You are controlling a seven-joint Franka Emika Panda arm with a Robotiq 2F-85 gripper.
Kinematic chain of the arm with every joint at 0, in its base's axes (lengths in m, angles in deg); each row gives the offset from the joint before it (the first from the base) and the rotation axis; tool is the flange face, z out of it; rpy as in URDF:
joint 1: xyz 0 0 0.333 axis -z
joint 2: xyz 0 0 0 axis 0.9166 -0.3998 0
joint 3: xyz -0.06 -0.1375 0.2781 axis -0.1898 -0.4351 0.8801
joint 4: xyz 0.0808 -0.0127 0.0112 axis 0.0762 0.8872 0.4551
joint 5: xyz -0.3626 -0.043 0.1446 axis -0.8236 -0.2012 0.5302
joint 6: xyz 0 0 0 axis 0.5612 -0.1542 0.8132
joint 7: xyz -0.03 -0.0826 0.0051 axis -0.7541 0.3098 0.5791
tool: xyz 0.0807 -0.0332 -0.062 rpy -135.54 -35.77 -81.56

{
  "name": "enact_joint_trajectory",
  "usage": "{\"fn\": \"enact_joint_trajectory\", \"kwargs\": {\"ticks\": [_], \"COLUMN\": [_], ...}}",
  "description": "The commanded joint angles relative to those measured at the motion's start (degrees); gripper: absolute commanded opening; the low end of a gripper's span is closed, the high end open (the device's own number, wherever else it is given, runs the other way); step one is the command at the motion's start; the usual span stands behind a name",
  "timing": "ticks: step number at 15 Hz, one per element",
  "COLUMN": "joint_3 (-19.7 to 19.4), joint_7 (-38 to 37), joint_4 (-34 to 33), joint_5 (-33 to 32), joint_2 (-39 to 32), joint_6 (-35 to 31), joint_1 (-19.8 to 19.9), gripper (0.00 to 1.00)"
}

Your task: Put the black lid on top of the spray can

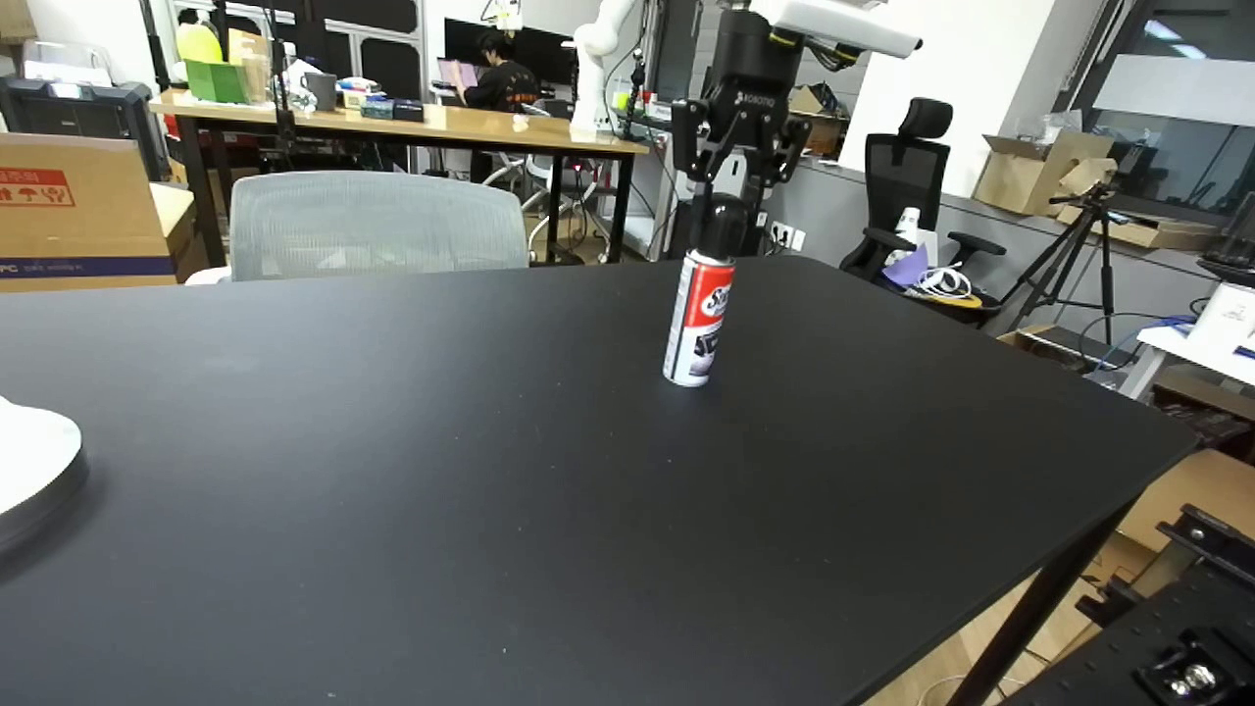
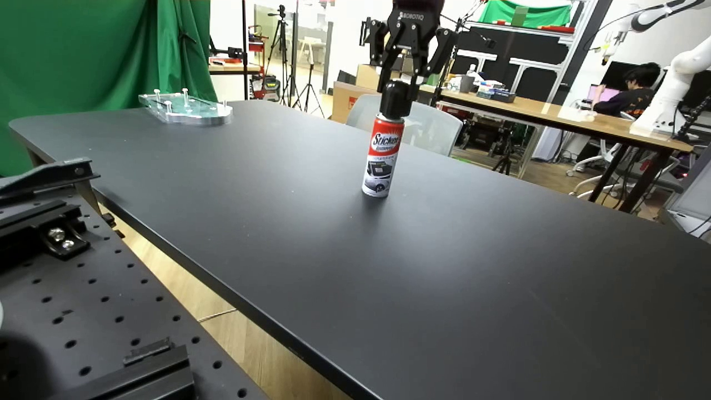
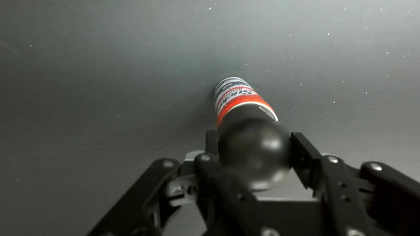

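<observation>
Wrist view shows me the gripper [image 3: 253,139] with its fingers [image 3: 303,152] pinching the black lid [image 3: 253,157], below the frame centre; this lid sits on the spray can [image 3: 241,96], near the centre.

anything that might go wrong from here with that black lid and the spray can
The gripper holds the black lid from both sides, so a sideways pull or uneven release might tip the slim spray can, which stands on a narrow base on the table. The lid covers the can's top, but whether it is fully seated can't be told; if loose, it might lift off with the gripper.
</observation>
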Motion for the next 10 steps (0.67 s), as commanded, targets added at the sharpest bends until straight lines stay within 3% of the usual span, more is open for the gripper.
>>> {"fn": "enact_joint_trajectory", "kwargs": {"ticks": [1, 7, 8, 10], "joint_3": [-0.47, -0.32, -0.30, -0.21], "joint_7": [-1.61, -1.22, -1.24, -1.09], "joint_4": [-2.15, -2.41, -2.50, -2.58], "joint_5": [-0.24, -0.22, -0.18, 0.05], "joint_2": [-1.31, -1.69, -1.71, -1.65], "joint_6": [1.80, 2.67, 2.92, 3.44], "joint_1": [-0.31, -0.40, -0.42, -0.40], "gripper": [0.32, 0.32, 0.82, 0.87]}}
